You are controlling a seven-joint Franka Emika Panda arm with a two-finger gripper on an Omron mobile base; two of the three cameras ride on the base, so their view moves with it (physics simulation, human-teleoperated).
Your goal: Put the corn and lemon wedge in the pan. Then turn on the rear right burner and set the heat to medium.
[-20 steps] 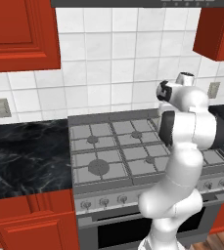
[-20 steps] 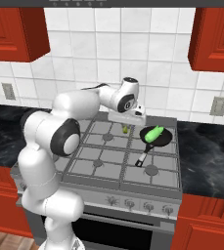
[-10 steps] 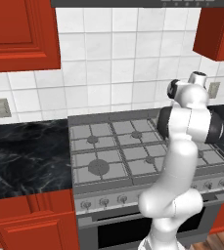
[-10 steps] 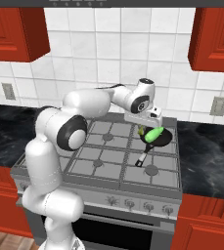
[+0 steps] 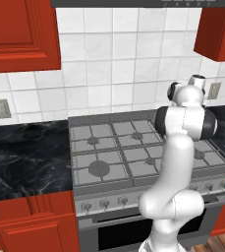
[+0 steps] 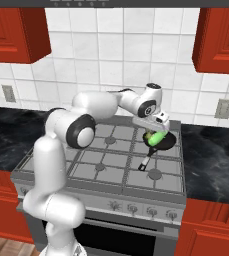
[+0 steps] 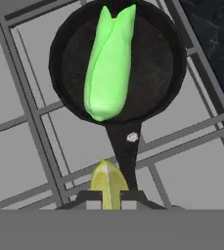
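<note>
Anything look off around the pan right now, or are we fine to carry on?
Nothing stands out. The corn lies inside the pan, which sits flat on the stove grate. The gripper is shut on the lemon wedge, above the pan's handle.

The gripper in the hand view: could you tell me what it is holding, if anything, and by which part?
The gripper holds the lemon wedge by its lower end, pointed tip sticking out.

Two base cameras look forward and down at the same stove [image 5: 133, 152] from behind the arm's left and right, while the hand camera hangs close above the pan [image 7: 147, 63] at the stove's rear right corner.
</note>
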